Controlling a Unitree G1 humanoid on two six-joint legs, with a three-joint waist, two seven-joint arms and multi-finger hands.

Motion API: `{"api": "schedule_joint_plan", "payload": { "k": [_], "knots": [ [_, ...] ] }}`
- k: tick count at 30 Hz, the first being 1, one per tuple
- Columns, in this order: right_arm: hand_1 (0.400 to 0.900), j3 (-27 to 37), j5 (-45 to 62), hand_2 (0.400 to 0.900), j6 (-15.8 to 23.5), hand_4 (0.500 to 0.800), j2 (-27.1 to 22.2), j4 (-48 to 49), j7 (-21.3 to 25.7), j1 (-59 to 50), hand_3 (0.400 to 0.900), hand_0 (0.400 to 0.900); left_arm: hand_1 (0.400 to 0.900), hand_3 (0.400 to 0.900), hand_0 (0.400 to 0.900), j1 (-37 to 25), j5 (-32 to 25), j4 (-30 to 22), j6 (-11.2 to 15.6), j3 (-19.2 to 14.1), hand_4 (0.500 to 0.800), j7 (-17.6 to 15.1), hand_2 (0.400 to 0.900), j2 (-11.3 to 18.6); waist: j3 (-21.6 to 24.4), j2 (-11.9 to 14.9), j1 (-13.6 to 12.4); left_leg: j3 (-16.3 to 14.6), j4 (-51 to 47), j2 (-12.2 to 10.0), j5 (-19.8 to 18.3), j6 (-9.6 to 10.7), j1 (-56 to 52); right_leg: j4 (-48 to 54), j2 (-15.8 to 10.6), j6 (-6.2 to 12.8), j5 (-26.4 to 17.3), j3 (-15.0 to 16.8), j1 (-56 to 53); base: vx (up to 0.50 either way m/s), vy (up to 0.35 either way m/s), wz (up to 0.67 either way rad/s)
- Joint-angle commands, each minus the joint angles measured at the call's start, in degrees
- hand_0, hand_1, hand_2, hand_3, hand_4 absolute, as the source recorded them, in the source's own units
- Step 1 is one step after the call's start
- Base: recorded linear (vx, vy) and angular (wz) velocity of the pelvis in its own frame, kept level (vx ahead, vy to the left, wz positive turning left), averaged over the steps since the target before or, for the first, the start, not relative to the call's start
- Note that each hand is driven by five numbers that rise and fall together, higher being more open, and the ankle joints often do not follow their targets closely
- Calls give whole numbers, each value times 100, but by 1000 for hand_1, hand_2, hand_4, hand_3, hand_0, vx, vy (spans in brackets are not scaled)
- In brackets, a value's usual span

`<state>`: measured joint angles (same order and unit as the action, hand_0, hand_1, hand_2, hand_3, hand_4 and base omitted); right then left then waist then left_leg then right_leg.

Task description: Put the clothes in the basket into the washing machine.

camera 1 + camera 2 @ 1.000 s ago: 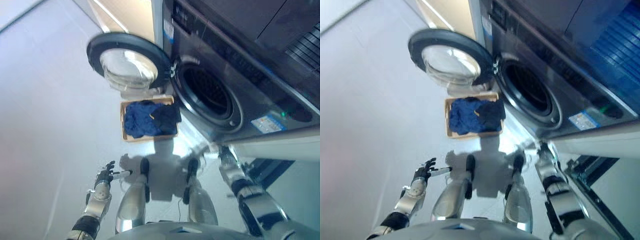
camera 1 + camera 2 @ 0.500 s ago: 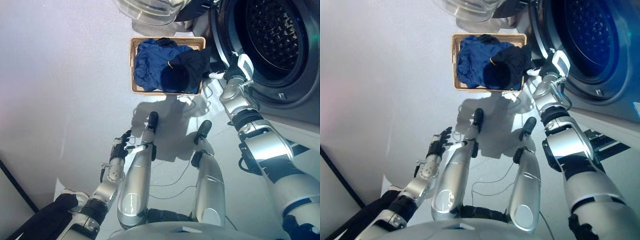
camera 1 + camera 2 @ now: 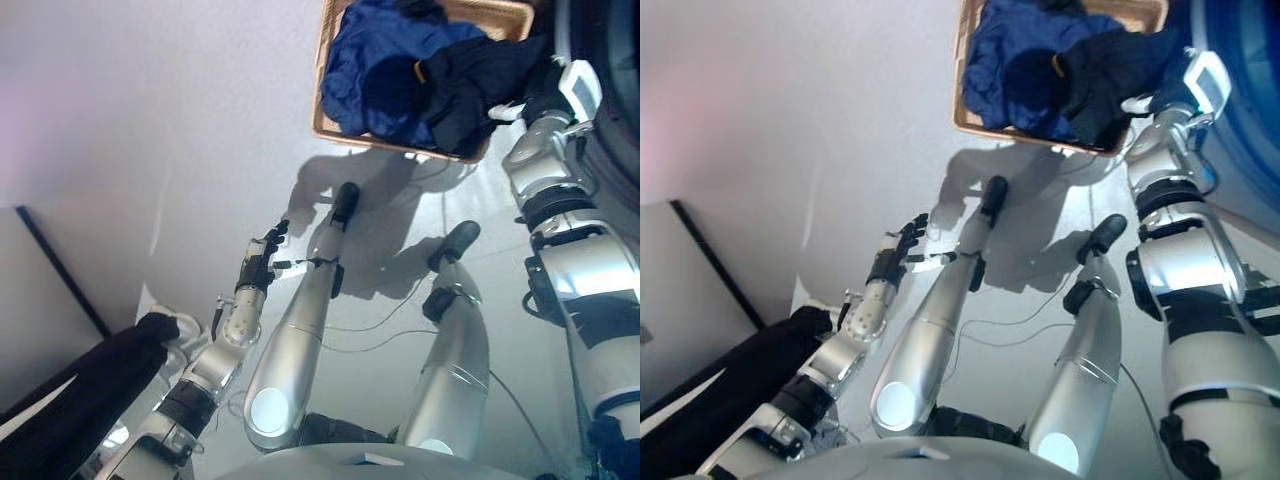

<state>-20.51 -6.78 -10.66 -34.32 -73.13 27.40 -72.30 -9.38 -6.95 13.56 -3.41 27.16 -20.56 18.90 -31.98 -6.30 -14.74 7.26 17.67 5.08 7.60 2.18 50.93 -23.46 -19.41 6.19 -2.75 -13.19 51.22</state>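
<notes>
A wicker basket (image 3: 345, 135) stands on the floor at the top of the view. It holds a blue garment (image 3: 375, 65) and a black garment (image 3: 480, 80). My right hand (image 3: 532, 92) is at the basket's right rim, against the black garment, and its dark fingers blend into the cloth. My left hand (image 3: 262, 258) hovers low over the floor to the lower left of the basket, fingers spread and holding nothing. A strip of the washing machine's dark front (image 3: 612, 40) shows at the upper right edge.
A person's leg in black trousers (image 3: 75, 400) with a light shoe (image 3: 178, 325) stands at the lower left, close to my left arm. A grey wall with a dark strip along its base stands at the left.
The camera has tilted further down, so the basket now sits at the top edge. My right hand has come from the washer's opening to the basket's right rim. The left hand stays spread.
</notes>
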Motion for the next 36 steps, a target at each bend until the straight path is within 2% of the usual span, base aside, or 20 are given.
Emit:
{"api": "schedule_joint_plan", "payload": {
  "k": [1, 5, 14, 15, 16, 17, 18, 23, 28, 33, 36],
  "knots": [
    [900, -201, 322, 900, 297, 800, -635, 158, 424, -374, 900, 900, 900, 900, 900, 162, -71, -634, 245, 206, 800, -64, 900, 221, 219, -631, -114, -11, 375, 233, -825, -207, 209, -251, 97, 277, 260, 197, 249, 33, 47, 6],
    [900, 23, 893, 900, 444, 800, -616, 294, 378, -459, 900, 900, 900, 900, 900, 72, -120, -730, 238, 274, 800, -86, 900, 190, 219, -734, -182, 14, 305, 273, -776, -207, 355, -325, 21, 298, 306, 205, 421, 27, 27, 12],
    [900, -109, 793, 900, 368, 800, -593, -1, 173, -516, 900, 900, 900, 900, 900, -49, -154, -785, 249, 333, 800, -100, 900, 139, 219, -888, -212, -8, 296, 363, -779, -230, 413, -349, -48, 302, 315, 257, 517, 19, 23, 2],
    [796, -73, 855, 796, 369, 738, -591, -22, 104, -507, 796, 796, 900, 900, 900, -59, -156, -793, 251, 319, 800, -115, 900, 128, 219, -899, -207, -9, 304, 368, -780, -231, 424, -371, -52, 297, 324, 273, 540, 0, 0, 0],
    [661, -49, 917, 661, 383, 656, -590, -21, 87, -512, 661, 661, 900, 900, 900, -63, -160, -790, 257, 313, 800, -118, 900, 113, 219, -898, -203, -7, 306, 375, -783, -234, 416, -361, -48, 294, 325, 281, 526, 0, 0, 0],
    [582, 24, 1031, 582, 409, 609, -594, 9, 103, -494, 582, 582, 900, 900, 900, -73, -173, -783, 259, 304, 800, -125, 900, 103, 219, -905, -199, -13, 312, 372, -786, -229, 414, -349, -57, 297, 318, 289, 521, 0, 0, 0],
    [400, 86, 1159, 400, 423, 500, -606, 19, 29, -469, 400, 400, 900, 900, 900, -71, -174, -786, 255, 296, 800, -116, 900, 102, 219, -912, -193, -14, 306, 375, -791, -231, 405, -352, -53, 294, 321, 302, 526, 0, 0, 0],
    [400, 151, 1381, 400, 501, 500, -650, 48, -19, -451, 400, 400, 900, 900, 900, -79, -210, -707, 229, 302, 800, -89, 900, 83, 219, -909, -161, -40, 340, 374, -807, -229, 392, -317, -41, 282, 330, 352, 496, 2, 5, -3],
    [400, 585, 2222, 400, 736, 500, -643, 208, -77, -320, 400, 400, 900, 900, 900, -96, -273, -647, 202, 290, 800, -72, 900, 54, 219, -891, -101, -39, 312, 377, -818, -214, 323, -280, -25, 277, 336, 377, 434, 2, -1, -1],
    [400, 1808, 4293, 400, 1508, 500, -324, 665, -15, 65, 400, 400, 900, 900, 900, -143, -369, -450, 138, 250, 800, -67, 900, -24, 219, -839, 30, -105, 237, 331, -845, -202, 163, -93, 26, 291, 298, 409, 275, 20, 8, -10],
    [400, 2262, 5248, 400, 1958, 500, -92, 842, -27, 183, 400, 400, 900, 900, 900, -176, -473, -313, 112, 262, 800, -69, 900, -45, 219, -775, 123, -162, 227, 292, -880, -204, 69, -1, 58, 296, 275, 459, 186, 18, 23, -18]
  ]
}}
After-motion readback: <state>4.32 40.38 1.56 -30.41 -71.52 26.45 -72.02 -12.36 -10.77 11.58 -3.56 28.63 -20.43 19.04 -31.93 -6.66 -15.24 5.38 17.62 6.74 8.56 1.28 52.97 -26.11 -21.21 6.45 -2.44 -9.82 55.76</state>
